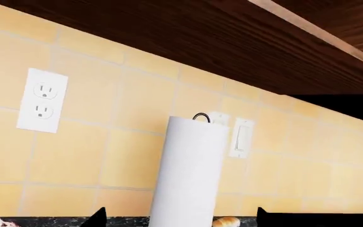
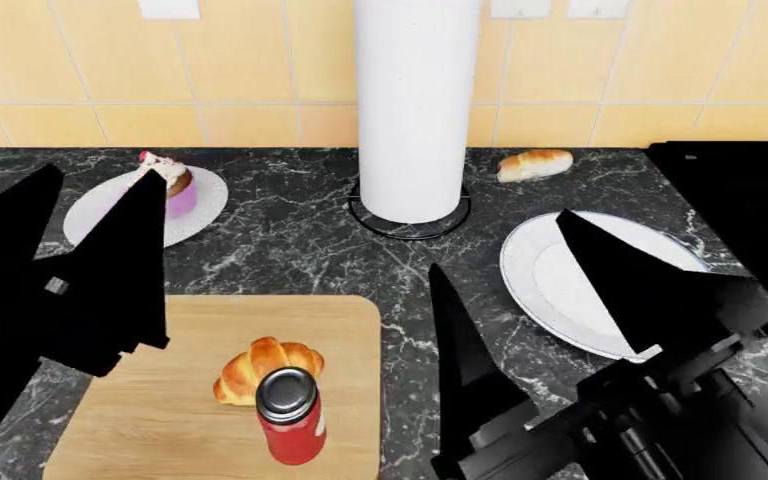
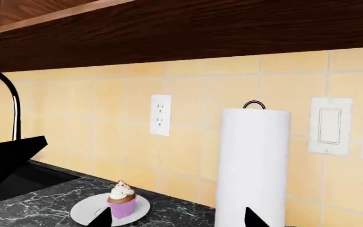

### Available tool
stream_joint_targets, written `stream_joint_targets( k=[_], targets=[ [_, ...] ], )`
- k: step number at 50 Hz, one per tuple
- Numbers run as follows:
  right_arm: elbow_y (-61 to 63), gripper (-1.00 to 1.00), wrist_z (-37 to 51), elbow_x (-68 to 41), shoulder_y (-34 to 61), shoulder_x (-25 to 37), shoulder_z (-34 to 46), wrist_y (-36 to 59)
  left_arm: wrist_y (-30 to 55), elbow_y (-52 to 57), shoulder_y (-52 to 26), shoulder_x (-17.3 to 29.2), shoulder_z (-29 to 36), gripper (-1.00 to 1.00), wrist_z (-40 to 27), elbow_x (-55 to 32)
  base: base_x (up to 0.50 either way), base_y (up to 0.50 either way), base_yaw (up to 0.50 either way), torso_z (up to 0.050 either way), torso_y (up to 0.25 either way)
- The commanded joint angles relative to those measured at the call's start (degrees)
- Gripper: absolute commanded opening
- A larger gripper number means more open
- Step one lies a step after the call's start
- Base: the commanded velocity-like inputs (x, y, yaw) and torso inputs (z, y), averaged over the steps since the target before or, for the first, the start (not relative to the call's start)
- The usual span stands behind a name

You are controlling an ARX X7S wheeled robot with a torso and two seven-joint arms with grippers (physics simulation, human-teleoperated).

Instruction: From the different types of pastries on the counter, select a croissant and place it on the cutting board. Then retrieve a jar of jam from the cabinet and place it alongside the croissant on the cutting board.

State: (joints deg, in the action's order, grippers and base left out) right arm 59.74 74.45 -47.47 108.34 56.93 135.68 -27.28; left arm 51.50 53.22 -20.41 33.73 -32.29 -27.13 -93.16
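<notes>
On the light wooden cutting board (image 2: 144, 420), at the near left of the black marble counter (image 2: 304, 260), the golden croissant (image 2: 267, 368) lies beside the red jar of jam (image 2: 291, 415), which stands upright, dark lid on top, nearly touching it. My left gripper (image 2: 104, 175) (image 1: 180, 217) hangs open above the board's left side, holding nothing. To the right of the board my right gripper (image 2: 498, 240) (image 3: 176, 217) is open and empty as well. The pink-wrapped cupcake (image 2: 171, 185) (image 3: 122, 198) sits on a white plate (image 2: 97, 220), and the pale bread roll (image 2: 535, 164) (image 1: 227, 221) lies by the wall.
A tall white paper-towel roll (image 2: 415, 110) (image 1: 191, 170) stands mid-counter in front of the tiled wall. A second white plate (image 2: 544, 280) lies under my right gripper. A black cooktop (image 2: 744, 190) fills the far right. The dark cabinet underside (image 3: 200, 33) hangs overhead.
</notes>
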Motion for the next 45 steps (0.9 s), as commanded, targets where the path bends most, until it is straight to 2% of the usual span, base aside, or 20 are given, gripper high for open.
stream_joint_targets(
  k=[1, 8, 13, 21, 30, 33, 37, 43, 45],
  targets=[
    [0.25, 1.0, 15.52, 16.17, 21.86, -7.07, 30.57, -15.46, -3.79, 2.65, 5.59, -1.25, -9.18, 1.0, 3.37, -0.97, 0.0, 0.0, 0.0, 0.0, 0.0],
    [0.25, 1.0, 15.53, 25.72, 25.03, -1.59, 38.85, -16.89, -5.11, 4.53, 8.31, -4.7, -13.81, 1.0, 5.95, 3.2, 0.0, 0.0, 0.0, 0.0, 0.0],
    [0.25, 1.0, 15.53, 33.62, 26.53, 5.48, 43.93, -12.96, -6.6, 6.61, 11.43, -6.27, -17.88, 1.0, 8.0, 3.26, 0.0, 0.0, 0.0, 0.0, 0.0],
    [0.25, 1.0, 15.39, 45.29, 18.71, 13.41, 44.17, -4.6, -7.47, 6.61, 15.51, -10.6, -18.74, 1.0, 14.91, 5.61, 0.0, 0.0, 0.0, 0.0, 0.0],
    [0.25, 1.0, 15.48, 43.44, 2.77, 12.23, 26.17, 2.2, -10.77, 6.72, 19.08, -16.07, -19.16, 1.0, 22.76, 8.58, 0.0, 0.0, 0.0, 0.0, 0.0],
    [0.25, 1.0, 15.46, 44.53, 0.86, 12.54, 23.68, 3.23, -14.77, 6.76, 21.34, -16.08, -15.83, 1.0, 24.6, 11.68, 0.0, 0.0, 0.0, 0.0, 0.0],
    [0.25, 1.0, 15.48, 44.04, -4.58, 11.51, 17.13, 6.28, -24.25, 6.76, 25.82, -13.67, -8.96, 1.0, 24.88, 16.19, 0.0, 0.0, 0.0, 0.0, 0.0],
    [0.25, 1.0, 15.42, 45.51, -8.24, 12.07, 13.58, 9.21, -44.63, 6.75, 34.49, -6.13, 3.39, 1.0, 21.86, 24.75, 0.0, 0.0, 0.0, 0.0, 0.0],
    [0.25, 1.0, 15.44, 45.08, -8.34, 11.77, 12.68, 10.15, -51.28, 6.75, 36.66, -2.18, 7.8, 1.0, 19.69, 27.01, 0.0, 0.0, 0.0, 0.0, 0.0]
  ],
)
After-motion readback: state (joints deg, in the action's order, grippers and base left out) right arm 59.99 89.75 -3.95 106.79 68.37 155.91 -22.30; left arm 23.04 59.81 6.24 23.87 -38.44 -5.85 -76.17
